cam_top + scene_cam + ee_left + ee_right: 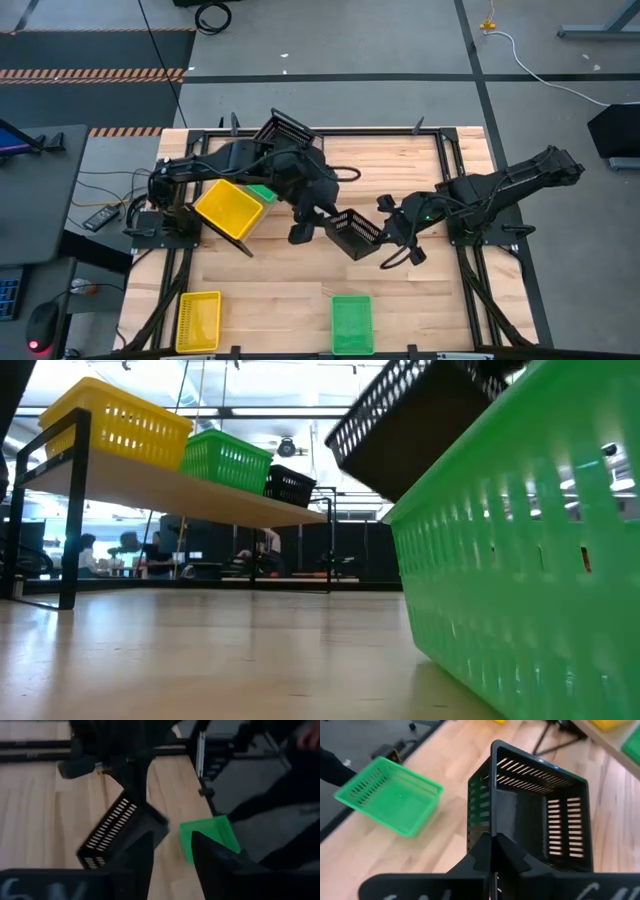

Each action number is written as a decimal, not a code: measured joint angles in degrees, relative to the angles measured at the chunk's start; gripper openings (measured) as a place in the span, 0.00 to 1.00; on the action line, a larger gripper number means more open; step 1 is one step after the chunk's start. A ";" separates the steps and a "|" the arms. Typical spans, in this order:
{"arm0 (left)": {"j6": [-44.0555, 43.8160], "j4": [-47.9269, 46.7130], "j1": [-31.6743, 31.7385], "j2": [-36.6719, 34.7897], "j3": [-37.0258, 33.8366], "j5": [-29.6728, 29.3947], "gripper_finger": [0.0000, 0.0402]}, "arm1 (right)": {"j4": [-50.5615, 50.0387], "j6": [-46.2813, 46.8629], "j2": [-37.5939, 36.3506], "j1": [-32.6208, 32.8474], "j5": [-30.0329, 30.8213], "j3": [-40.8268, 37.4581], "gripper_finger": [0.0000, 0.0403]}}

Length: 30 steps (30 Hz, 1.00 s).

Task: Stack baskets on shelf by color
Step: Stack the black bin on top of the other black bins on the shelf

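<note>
Gripping black basket (535, 815), unlabelled.

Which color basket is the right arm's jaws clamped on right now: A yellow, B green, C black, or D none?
C: the right wrist view shows the right gripper with its jaws shut on the wall of a black basket, lifted off the table.

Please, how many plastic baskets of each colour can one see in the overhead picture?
Yellow slotted plastic baskets: 2
Green slotted plastic baskets: 2
Black slotted plastic baskets: 2
Total: 6; any nested ones underneath would be hidden.
</note>
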 joint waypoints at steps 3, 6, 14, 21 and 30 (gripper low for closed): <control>3.98 -0.29 0.08 0.21 -0.02 2.88 0.42 | 0.14 -1.15 0.02 0.73 -0.85 0.92 0.05; 5.34 -1.27 0.30 1.37 0.04 5.82 0.49 | 0.15 -2.12 0.07 1.14 -0.88 1.82 0.04; 5.54 -1.85 0.16 6.19 -0.04 8.38 0.58 | 5.29 -2.13 0.04 1.07 -0.88 2.01 0.04; 6.23 -3.07 0.08 6.94 -0.04 9.17 0.49 | 5.53 -2.14 0.04 0.67 -0.87 2.01 0.05; 7.67 -6.78 -0.86 7.57 -0.04 9.15 0.43 | 11.77 -2.14 0.04 0.67 -0.90 2.01 0.05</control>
